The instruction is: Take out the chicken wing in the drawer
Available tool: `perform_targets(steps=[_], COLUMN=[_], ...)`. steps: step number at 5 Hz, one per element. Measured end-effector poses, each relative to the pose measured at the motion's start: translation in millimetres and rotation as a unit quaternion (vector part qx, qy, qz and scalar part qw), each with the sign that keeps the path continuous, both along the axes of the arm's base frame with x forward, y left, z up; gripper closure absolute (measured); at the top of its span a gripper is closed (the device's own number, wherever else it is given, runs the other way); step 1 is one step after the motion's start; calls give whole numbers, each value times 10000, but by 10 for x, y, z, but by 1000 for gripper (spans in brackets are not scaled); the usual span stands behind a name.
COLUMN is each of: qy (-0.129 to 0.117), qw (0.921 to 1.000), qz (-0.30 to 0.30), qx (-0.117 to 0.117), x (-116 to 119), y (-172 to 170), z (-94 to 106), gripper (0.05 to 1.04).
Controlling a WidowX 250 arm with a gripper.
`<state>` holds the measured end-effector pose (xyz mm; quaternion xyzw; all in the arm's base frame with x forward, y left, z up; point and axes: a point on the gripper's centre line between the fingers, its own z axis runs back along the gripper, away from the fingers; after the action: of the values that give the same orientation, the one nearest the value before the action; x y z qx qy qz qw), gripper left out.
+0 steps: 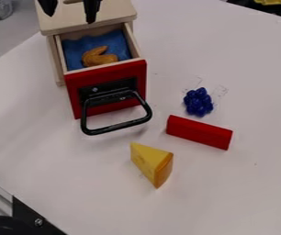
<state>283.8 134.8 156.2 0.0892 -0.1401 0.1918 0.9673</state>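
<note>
While the gripper (pixel 70 17) hung parted over the wooden cabinet (pixel 117 12), the chicken wing (pixel 98 57) lay on blue cloth (pixel 74 49) in the pulled-out drawer (pixel 129 40), near its front wall. White table (pixel 241 193) separated the black handle (pixel 115 128) from the cheese wedge (pixel 148 160), red block (pixel 198 131) and blue grapes (pixel 198 102), all outside the drawer.

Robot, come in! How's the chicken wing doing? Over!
Gripper open, above cabinet. Chicken wing on blue lining inside pulled-out drawer. Nothing covering the wing. Over.
</note>
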Motion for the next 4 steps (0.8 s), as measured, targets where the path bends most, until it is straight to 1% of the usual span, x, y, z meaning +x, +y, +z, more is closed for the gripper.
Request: perform_targets(steps=[1, 2, 3, 4], qy=[128, 233, 366, 410], qw=[9999, 9997, 9992, 9986], qz=[-8, 4, -102, -325], qx=[-51, -85, -131, -85], x=[-20, 9, 77, 176], y=[-13, -101, -220, -336], z=[-83, -183, -359, -482], gripper=[84, 84, 84, 84])
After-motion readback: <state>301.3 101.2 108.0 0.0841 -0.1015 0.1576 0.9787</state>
